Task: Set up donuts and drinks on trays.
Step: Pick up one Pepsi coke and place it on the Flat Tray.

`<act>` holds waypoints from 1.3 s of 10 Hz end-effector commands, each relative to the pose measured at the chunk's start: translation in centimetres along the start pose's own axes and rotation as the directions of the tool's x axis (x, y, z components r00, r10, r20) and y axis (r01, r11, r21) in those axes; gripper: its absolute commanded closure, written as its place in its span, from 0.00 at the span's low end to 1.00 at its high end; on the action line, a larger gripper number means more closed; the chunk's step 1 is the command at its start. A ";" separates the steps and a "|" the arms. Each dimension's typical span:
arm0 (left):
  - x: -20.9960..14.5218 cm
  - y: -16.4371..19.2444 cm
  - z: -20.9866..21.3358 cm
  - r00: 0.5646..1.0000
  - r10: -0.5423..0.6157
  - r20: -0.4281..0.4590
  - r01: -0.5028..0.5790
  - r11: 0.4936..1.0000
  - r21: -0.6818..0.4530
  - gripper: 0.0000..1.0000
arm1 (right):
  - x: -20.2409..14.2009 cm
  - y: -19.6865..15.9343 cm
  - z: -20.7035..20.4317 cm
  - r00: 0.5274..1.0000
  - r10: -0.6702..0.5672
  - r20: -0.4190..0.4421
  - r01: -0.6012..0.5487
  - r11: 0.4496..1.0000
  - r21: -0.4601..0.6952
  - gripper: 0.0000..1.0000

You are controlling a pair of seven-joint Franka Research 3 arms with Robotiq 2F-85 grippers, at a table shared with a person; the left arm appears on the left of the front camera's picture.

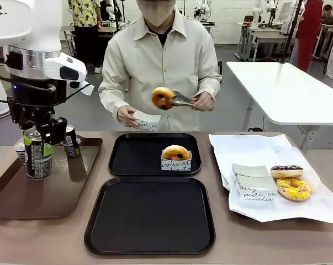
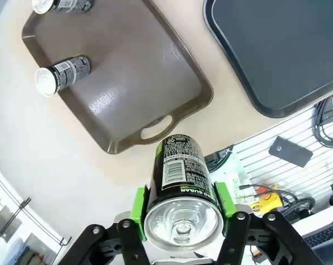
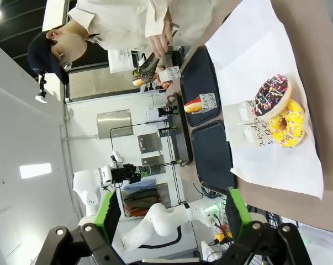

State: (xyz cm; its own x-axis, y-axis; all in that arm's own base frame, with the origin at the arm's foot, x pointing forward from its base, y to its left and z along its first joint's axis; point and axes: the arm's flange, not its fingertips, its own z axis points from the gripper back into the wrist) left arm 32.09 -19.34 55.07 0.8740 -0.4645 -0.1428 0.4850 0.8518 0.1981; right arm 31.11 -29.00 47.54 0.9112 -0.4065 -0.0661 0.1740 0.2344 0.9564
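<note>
Clamped between my left gripper (image 2: 180,205) pads, one can (image 2: 181,176) hangs at frame bottom, near the brown tray's (image 2: 122,83) handle. My right gripper (image 3: 173,218) gapes empty. Risk: swinging toward the black trays (image 1: 149,221), the can may slip or meet the person's tongs (image 1: 180,100).

Left end effector (image 2: 180,208) clamped — right end effector (image 3: 172,207) spread open.

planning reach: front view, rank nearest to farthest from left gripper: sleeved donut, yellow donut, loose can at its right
1. loose can, brown tray, beside left gripper and its held can
2. sleeved donut, far black tray, middle
3. yellow donut, white paper, far right
</note>
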 end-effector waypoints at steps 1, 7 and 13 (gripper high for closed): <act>2.0 -0.8 -0.3 0.999 0.000 -0.042 0.000 1.000 0.011 0.41 | 0.1 0.1 0.1 1.000 0.004 0.004 -0.005 1.000 0.017 0.00; 5.3 -0.2 -1.2 0.995 0.004 -0.100 -0.005 1.000 -0.006 0.41 | 0.1 0.1 0.1 1.000 0.004 0.004 -0.005 1.000 0.017 0.00; 4.1 0.2 0.1 0.990 0.008 -0.143 -0.020 0.996 -0.088 0.41 | 0.1 0.1 0.1 1.000 0.004 0.004 -0.005 1.000 0.017 0.00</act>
State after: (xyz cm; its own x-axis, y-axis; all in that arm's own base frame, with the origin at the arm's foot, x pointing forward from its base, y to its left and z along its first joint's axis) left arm 37.72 -22.13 52.83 0.8768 -0.4126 -0.2470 0.4516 0.8830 0.1278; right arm 31.10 -29.02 47.53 0.9111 -0.4068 -0.0663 0.1742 0.2343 0.9564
